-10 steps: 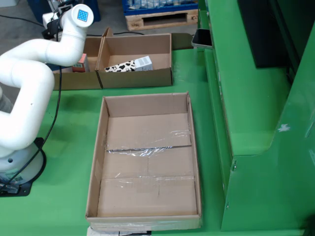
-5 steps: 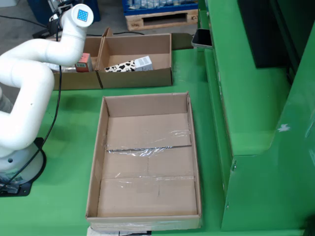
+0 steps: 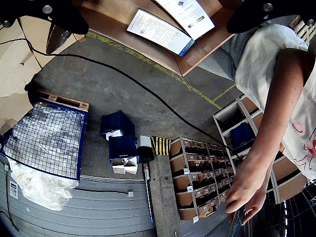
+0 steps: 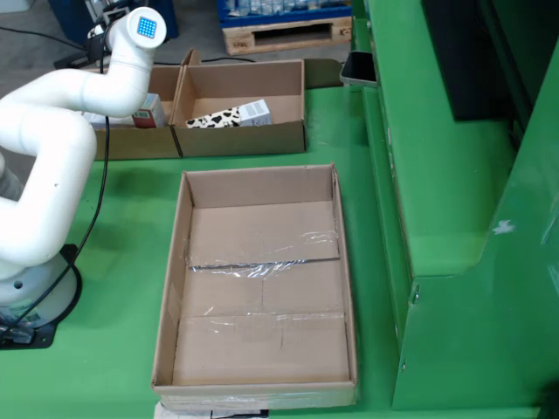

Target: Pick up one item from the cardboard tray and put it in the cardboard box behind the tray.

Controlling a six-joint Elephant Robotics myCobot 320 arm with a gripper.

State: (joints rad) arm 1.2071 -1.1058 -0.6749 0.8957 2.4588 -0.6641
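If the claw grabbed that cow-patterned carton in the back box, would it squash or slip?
The carton looks like thin printed card, so it would probably dent under a hard squeeze. Its flat faces should give a steady hold. It lies on its side in the box, so tipping seems unlikely.

Cow-patterned carton (image 4: 229,116) in box (image 4: 244,135), seemingly flat

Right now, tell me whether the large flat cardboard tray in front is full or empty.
Empty. In the fixed view the large flat cardboard tray shows only its bare taped floor; the cow-patterned carton lies in the cardboard box behind.
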